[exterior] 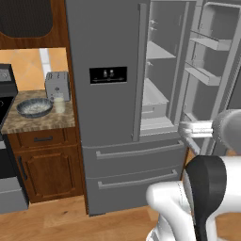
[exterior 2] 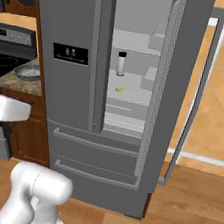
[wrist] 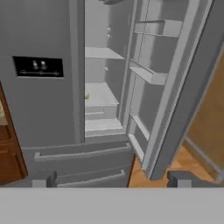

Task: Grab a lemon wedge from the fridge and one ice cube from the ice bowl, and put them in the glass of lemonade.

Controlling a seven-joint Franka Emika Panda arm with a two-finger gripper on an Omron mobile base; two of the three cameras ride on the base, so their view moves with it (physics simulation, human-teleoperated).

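Observation:
The grey fridge (exterior: 108, 47) stands with its right door (exterior 2: 187, 94) swung wide open and its left door shut. The lemon wedge (exterior 2: 120, 89), a tiny yellow-green sliver, lies on a middle shelf inside; in the hand view it peeks out as a pale speck (wrist: 87, 95) beside the shut door's edge. On the counter to the fridge's left sit the blue-grey ice bowl (exterior: 34, 107) and the small glass of lemonade (exterior: 59, 104). My gripper (wrist: 113, 180) is open and empty, well back from the fridge (wrist: 39, 35) and facing its open half.
A grey toaster (exterior: 57, 84) stands behind the glass. A slim grey bottle (exterior 2: 121, 63) is upright on the shelf behind the wedge. The stove (exterior 2: 6, 53) adjoins the counter on the left. The open door's shelves (wrist: 148, 74) jut out on the right.

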